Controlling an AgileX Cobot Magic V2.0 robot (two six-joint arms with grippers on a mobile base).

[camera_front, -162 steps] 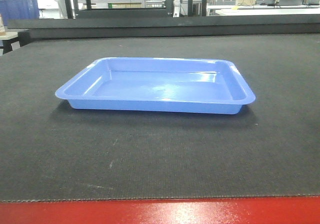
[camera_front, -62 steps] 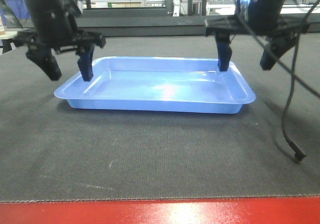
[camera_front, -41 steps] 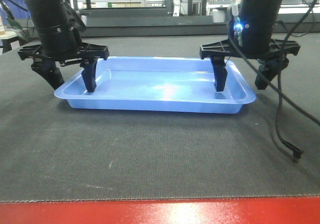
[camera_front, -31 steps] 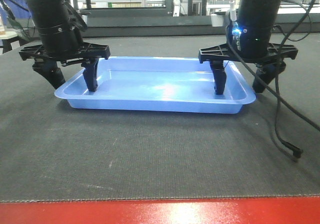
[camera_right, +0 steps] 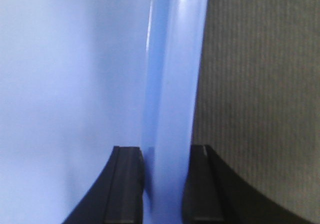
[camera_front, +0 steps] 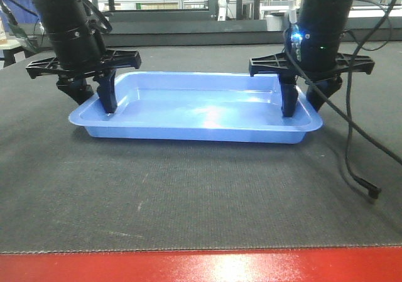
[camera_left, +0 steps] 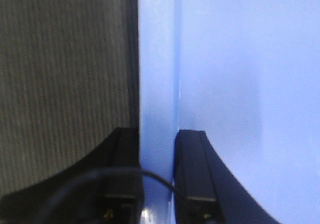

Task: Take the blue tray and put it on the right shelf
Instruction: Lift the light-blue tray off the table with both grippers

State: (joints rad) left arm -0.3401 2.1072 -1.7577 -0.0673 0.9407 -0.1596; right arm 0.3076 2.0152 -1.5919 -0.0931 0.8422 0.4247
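The blue tray (camera_front: 201,115) lies flat on the black mat, in the middle of the front view. My left gripper (camera_front: 93,103) straddles its left rim, one finger inside the tray and one outside. In the left wrist view the left gripper (camera_left: 157,149) has the rim (camera_left: 157,84) filling the gap between its fingers. My right gripper (camera_front: 303,106) straddles the right rim the same way. In the right wrist view the right gripper (camera_right: 165,159) is closed onto the rim (camera_right: 172,59). The right shelf is out of view.
The black mat (camera_front: 201,194) covers the table, with a red front edge (camera_front: 201,266). A loose black cable (camera_front: 370,194) hangs from the right arm down to the mat. Dark-blue bins (camera_front: 19,9) and benches stand far behind.
Both arms came down over the tray's two ends, then each gripper's fingers closed inward onto the rim. The tray has stayed in place.
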